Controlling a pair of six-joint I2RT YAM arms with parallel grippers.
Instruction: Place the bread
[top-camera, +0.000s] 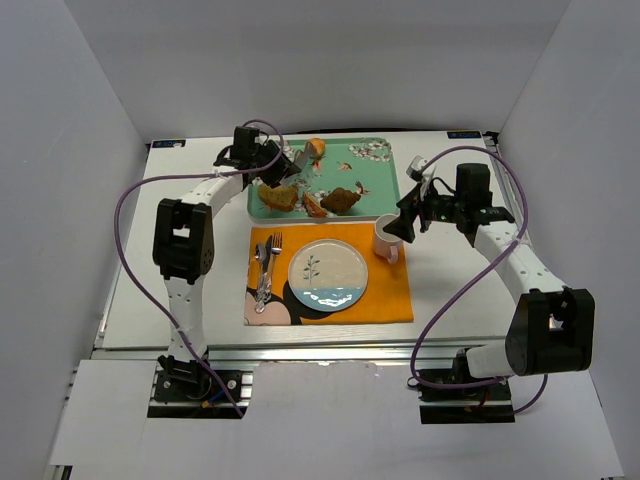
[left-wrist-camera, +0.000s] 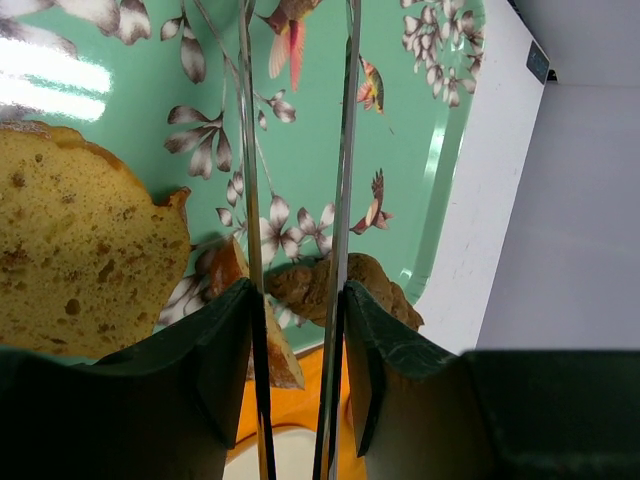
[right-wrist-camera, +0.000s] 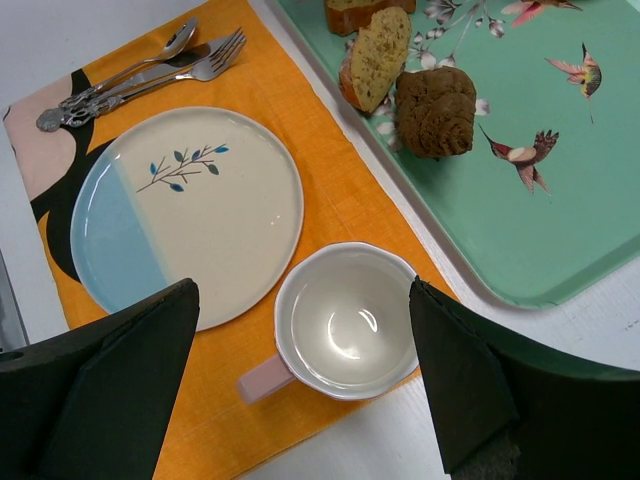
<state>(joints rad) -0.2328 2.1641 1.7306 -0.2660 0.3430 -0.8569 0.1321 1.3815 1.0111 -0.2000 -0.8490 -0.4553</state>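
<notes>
The bread (top-camera: 316, 148), a small golden-orange bun, is at the far edge of the green tray (top-camera: 372, 182). My left gripper (top-camera: 283, 165) (left-wrist-camera: 296, 290) is shut on metal tongs (top-camera: 301, 161) (left-wrist-camera: 346, 150), whose arms run toward the bun. In the top view their tips reach it; I cannot tell whether they clamp it. In the left wrist view the tips run off the top edge and the bun is out of view. My right gripper (top-camera: 410, 225) (right-wrist-camera: 303, 285) is open above the empty white cup (top-camera: 388, 238) (right-wrist-camera: 347, 320). The plate (top-camera: 328, 275) (right-wrist-camera: 190, 210) lies bare on the orange placemat (top-camera: 385, 295).
On the tray (right-wrist-camera: 560, 220) lie a tan bread slice (top-camera: 278, 197) (left-wrist-camera: 80, 250), a wedge-shaped piece (top-camera: 314, 206) (right-wrist-camera: 372, 60) and a dark brown piece (top-camera: 343, 200) (right-wrist-camera: 436, 108). Cutlery (top-camera: 265, 265) (right-wrist-camera: 140, 75) lies left of the plate. White walls enclose the table.
</notes>
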